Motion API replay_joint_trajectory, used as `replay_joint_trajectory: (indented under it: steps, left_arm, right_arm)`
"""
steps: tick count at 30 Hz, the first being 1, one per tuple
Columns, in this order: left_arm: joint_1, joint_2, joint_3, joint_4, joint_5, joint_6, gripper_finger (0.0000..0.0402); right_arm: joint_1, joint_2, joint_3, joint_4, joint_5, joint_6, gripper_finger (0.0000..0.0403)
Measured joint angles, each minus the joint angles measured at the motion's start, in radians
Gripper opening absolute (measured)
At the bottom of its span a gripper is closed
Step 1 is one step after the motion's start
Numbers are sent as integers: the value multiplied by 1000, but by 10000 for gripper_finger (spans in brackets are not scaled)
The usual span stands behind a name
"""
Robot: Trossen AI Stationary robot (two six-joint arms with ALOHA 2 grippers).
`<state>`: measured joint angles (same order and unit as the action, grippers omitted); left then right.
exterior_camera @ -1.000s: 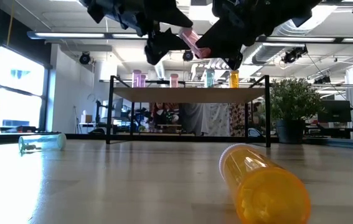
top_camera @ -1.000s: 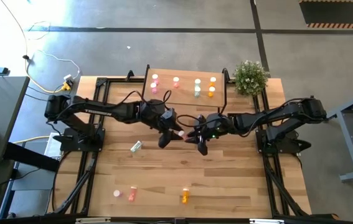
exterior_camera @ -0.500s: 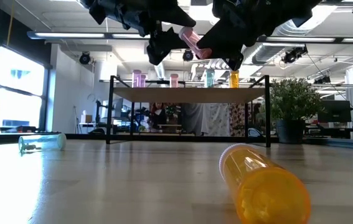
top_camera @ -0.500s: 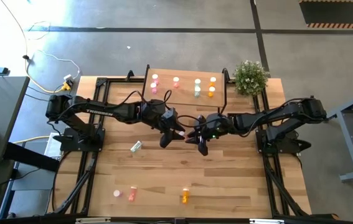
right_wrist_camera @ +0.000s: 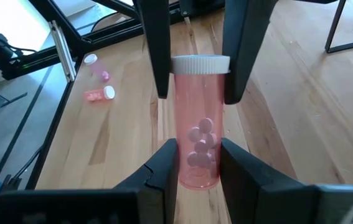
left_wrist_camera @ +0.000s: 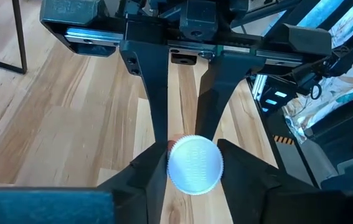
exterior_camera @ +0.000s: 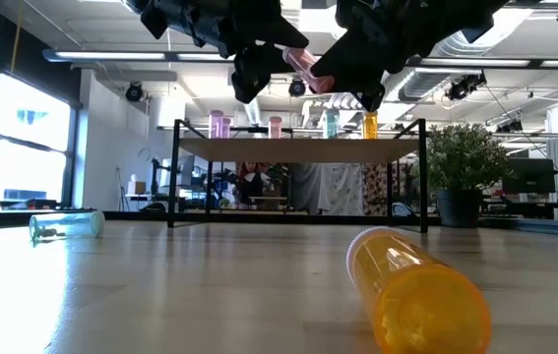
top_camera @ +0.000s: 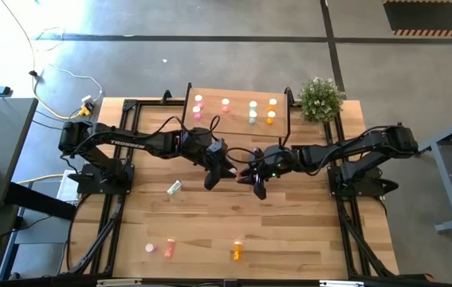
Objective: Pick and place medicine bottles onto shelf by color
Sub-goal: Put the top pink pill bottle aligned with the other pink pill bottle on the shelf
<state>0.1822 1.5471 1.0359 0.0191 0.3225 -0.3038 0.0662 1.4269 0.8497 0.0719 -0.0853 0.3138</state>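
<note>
Both arms mid-table, left gripper (top_camera: 224, 169) and right gripper (top_camera: 245, 172) tip to tip (right clamped, left still closing).

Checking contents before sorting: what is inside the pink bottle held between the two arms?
Inside the translucent pink bottle with a white cap, small round pale pills sit clustered in its lower half. The right hand covers its base sides; the cap hides the top.

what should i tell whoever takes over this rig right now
Right gripper: shut on the translucent pink pill bottle with a white cap, held in the air mid-table.
Left gripper: jaws at the same bottle's cap end; firm grip unclear. A handover looks underway.
Done: about seven bottles stand on the small light-wood shelf.
Left: a pale green bottle, two pink and an orange bottle on the tabletop.
</note>
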Motion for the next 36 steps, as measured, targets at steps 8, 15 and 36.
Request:
replay_joint_trajectory:
  steps: [8, 15, 36]
  left_arm:
    - [0, 0, 0, 1, 0, 0, 112]
    - [0, 0, 0, 1, 0, 1, 113]
    - [41, 0, 0, -85, 0, 46, 113]
  right_arm:
    - [0, 0, 0, 0, 1, 0, 85]
    - [0, 0, 0, 0, 4, -1, 89]
    - [-36, -17, -2, -10, 23, 150, 227]
